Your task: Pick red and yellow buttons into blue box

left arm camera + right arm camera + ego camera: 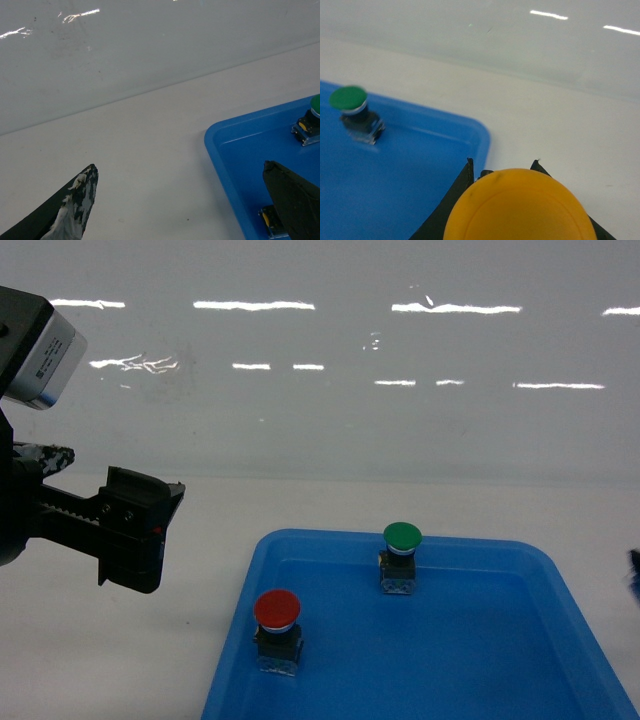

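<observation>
Left gripper (140,530) black, blocky, toothed rail behind it; silver-grey camera box (40,350) with label above. Left wrist view: black tapered jaws, one tip with worn white patches. Right jaws black.

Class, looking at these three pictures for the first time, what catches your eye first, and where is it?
A big yellow-capped push button fills the right wrist view, clamped between dark fingers. A red-capped push button and a green-capped push button stand upright in the shallow blue plastic tray.

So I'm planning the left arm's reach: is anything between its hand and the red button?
Nothing visible. The left hand hangs open over bare table, and the red button stands just inside the tray's near-left rim.
</observation>
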Robot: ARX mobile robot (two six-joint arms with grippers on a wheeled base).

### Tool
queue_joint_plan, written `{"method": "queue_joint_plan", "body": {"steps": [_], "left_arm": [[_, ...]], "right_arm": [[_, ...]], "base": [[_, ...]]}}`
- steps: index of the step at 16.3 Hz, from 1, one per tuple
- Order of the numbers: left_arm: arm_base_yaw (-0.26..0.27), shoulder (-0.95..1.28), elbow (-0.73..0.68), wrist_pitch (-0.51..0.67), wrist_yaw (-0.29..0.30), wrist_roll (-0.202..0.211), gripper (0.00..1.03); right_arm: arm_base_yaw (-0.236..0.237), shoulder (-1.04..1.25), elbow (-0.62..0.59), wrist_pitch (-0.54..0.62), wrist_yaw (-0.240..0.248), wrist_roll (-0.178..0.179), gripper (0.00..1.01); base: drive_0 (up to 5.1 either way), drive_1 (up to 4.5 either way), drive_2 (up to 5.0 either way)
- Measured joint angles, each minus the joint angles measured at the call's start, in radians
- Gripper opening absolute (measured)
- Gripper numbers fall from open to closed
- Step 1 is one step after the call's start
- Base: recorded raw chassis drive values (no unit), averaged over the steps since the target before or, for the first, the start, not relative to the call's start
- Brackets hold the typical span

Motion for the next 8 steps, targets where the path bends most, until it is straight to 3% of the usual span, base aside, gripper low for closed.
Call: {"method": "queue_joint_plan", "body": {"steps": [2,4,6,8], "left_arm": [[0.000,0.000,0.000,0.000,0.000,0.000,0.98],[0.000,0.000,0.000,0.000,0.000,0.000,0.98],[0.000,0.000,0.000,0.000,0.000,0.000,0.98],[0.000,0.000,0.000,0.000,0.000,0.000,0.98]], "right_arm": [[-0.063,-0.175,-0.066,-0.004,0.021,0.040,0.27],[-0.092,-0.352,-0.135,-0.061,0.051,0.061,0.27],[-0.075,-0.599,-0.218,-0.223,0.094,0.073,0.27],[-0.039,-0.898,-0.268,-0.473,0.119,0.075,0.27]], "base": [[0.0,0.00,0.0],[0.0,0.00,0.0],[0.0,0.00,0.0],[0.0,0.00,0.0]]}}
